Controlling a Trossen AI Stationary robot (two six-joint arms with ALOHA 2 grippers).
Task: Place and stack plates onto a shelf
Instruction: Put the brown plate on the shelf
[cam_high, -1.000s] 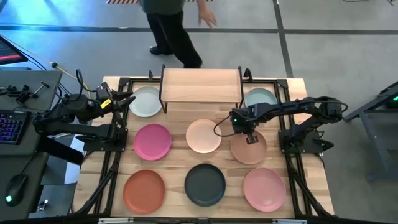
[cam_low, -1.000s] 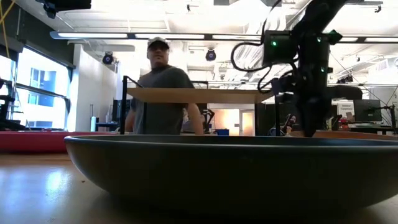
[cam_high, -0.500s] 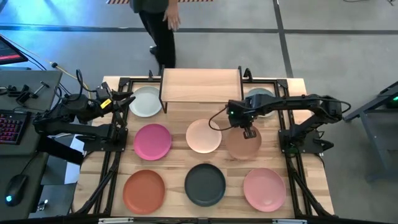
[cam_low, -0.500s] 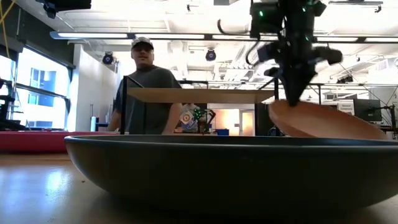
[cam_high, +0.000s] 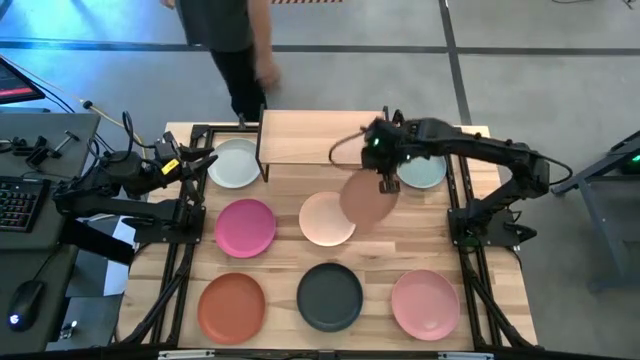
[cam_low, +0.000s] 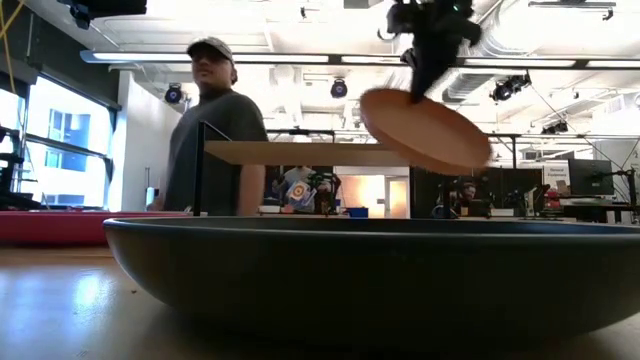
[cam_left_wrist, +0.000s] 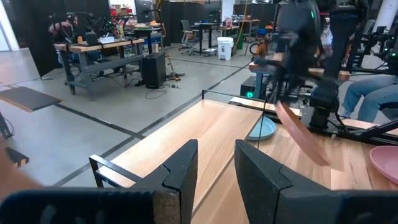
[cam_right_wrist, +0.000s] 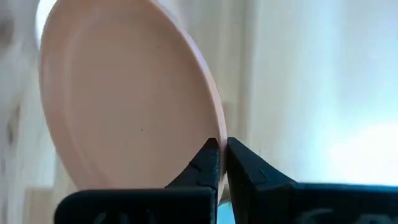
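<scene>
**Carefully onto the shelf**

Now we carry the tan plate (cam_high: 366, 200) tilted above the table's far middle, just before the shelf (cam_high: 322, 137). Our right gripper (cam_high: 388, 184), pinched shut on its rim, must level it over the top.

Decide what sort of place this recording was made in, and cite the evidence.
Probably a robotics lab or workshop: workbenches with equipment stand on an open concrete floor, a keyboard sits beside the butcher-block table, and a person watches.
</scene>
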